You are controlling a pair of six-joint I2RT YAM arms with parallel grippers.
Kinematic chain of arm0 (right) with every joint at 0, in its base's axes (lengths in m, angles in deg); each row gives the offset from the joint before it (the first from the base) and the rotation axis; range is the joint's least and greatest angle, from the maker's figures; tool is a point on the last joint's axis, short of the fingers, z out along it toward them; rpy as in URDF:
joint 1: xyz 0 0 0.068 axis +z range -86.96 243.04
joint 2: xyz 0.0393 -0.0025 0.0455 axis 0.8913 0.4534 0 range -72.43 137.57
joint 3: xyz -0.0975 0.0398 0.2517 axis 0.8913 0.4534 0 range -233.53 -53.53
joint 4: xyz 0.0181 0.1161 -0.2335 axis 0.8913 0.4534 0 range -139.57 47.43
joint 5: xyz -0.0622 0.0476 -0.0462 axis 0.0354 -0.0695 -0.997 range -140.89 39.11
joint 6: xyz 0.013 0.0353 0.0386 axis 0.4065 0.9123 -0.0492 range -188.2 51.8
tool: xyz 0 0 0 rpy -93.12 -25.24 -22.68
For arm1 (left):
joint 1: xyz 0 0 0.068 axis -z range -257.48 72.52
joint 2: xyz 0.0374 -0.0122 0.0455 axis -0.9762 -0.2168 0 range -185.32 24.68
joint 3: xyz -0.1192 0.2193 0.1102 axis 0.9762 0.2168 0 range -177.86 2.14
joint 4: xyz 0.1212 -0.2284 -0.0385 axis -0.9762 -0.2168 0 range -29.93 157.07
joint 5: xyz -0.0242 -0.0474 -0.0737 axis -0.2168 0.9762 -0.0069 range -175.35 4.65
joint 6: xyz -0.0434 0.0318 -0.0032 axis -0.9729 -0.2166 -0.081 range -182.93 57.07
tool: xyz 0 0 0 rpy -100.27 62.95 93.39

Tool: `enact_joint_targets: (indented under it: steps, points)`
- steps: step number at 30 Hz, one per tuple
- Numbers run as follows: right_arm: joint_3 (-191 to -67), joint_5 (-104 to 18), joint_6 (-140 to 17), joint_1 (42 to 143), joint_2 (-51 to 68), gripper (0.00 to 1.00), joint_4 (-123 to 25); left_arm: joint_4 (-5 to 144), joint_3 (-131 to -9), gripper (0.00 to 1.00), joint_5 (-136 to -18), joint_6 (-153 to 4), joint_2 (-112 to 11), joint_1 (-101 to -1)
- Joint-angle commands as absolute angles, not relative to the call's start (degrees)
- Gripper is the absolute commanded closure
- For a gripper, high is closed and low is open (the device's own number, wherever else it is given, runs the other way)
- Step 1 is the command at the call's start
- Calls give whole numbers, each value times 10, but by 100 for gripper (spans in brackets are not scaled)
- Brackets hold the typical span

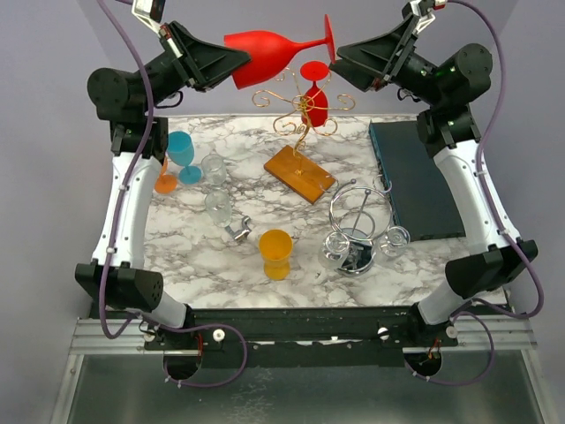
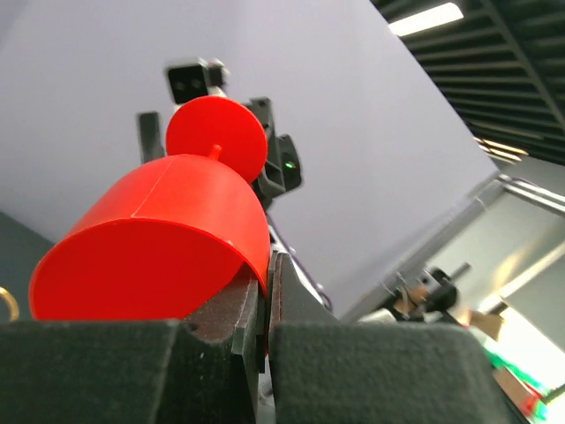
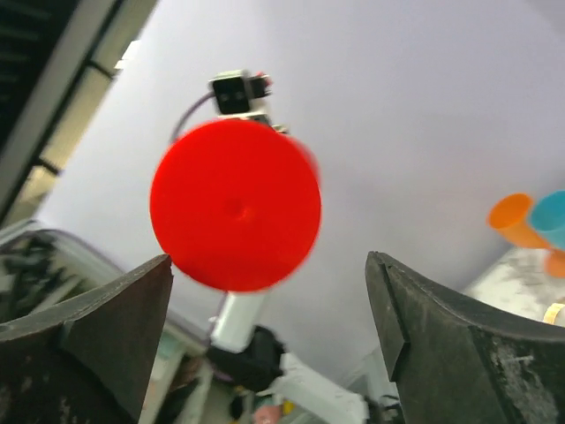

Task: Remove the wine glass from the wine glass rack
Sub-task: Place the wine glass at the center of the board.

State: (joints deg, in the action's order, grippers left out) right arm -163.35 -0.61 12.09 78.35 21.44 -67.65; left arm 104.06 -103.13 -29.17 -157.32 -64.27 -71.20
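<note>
- Nearest on the marble bench (image 1: 177, 256) there's a yellow cup (image 1: 275, 253), with a chrome wire stand (image 1: 357, 231) just to its right.
- A bit farther: a couple of clear glasses (image 1: 214, 168), with a blue glass (image 1: 183, 152) and an orange glass (image 1: 166, 183) on the left. A dark teal box (image 1: 415, 181) runs along the right side.
- Far centre: the gold wine glass rack (image 1: 300, 119) stands on its wooden base (image 1: 300, 173), and a second red glass (image 1: 315, 102) hangs on it.
- The red wine glass (image 1: 274, 51) is off the rack, up in the air over the far edge, lying sideways with its foot to the right.
- The left fingers (image 1: 240, 64) are clamped on the bowl's rim.
- The right fingers (image 1: 346, 55) are spread wide just beside the foot, not touching it.
</note>
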Motion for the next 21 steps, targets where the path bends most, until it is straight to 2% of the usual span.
enact_joint_targets:
  steps: [1,7,13,17,21]
  points:
    - [-1613,-79,-37,776,181,0,-488,733,-1048,100,-371,-1351,-572,-725]
    - [-1630,-130,-118,770,184,0,-383,410,-1107,100,-543,-1179,-518,-726]
    - [-1673,-187,-208,770,190,0,-291,125,-1172,100,-804,-1090,-497,-726]
    - [-1707,-217,-249,770,204,0,-233,18,-1170,100,-933,-1064,-489,-726]
    - [-1713,-256,-275,771,202,0,-206,-51,-1160,100,-1005,-1052,-488,-726]
